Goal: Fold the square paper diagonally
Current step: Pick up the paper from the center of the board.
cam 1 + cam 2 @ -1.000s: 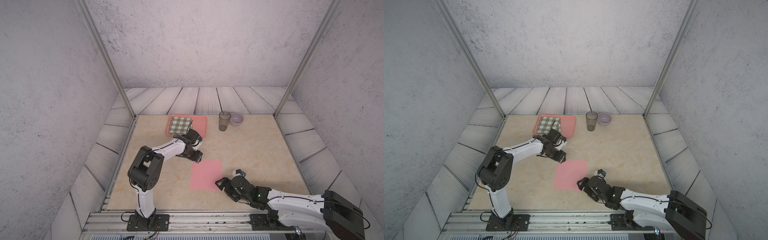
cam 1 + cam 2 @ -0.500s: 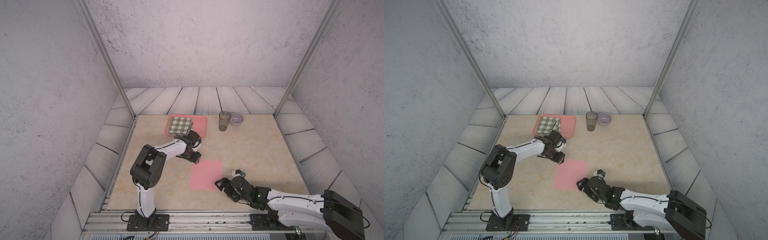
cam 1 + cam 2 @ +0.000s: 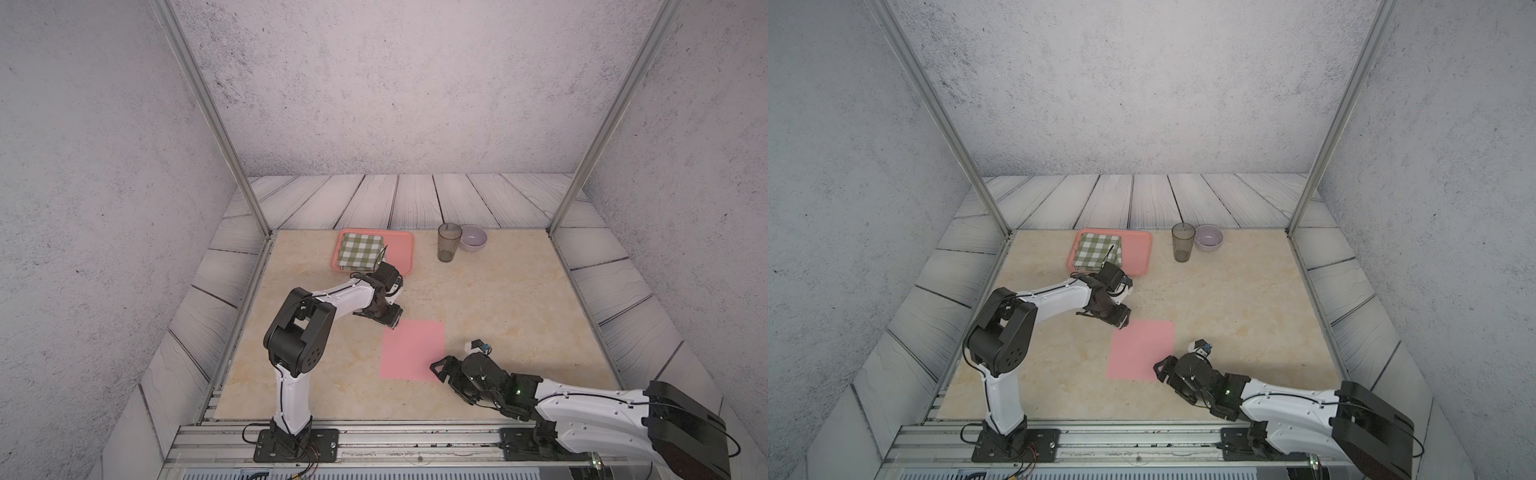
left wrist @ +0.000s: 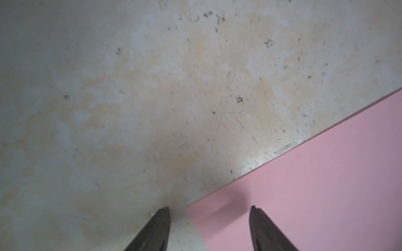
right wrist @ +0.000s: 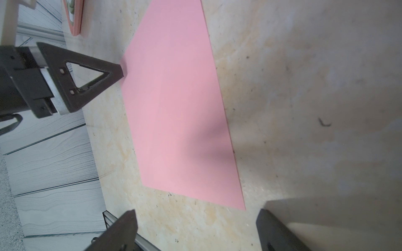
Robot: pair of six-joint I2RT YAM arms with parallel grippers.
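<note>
My left pincer [image 3: 392, 322], jaws parted and empty, straddles the far-left corner of the thin pink square paper sheet [image 3: 411, 349], which lies flat on the beige tabletop [image 3: 498, 299]. My right pincer [image 3: 441, 369], spread wide and empty, faces the diagonally opposite near-right corner.

Likely a lab: aluminium rail [image 3: 415, 436], backdrop walls [image 3: 395, 104].

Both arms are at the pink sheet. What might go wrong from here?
The square paper lies flat on the table, with the left gripper open astride its far corner: closing may push the thin sheet along rather than lift it. The right gripper is open at the opposite corner and nothing visibly pins the sheet, so it may turn and skew the fold.
</note>
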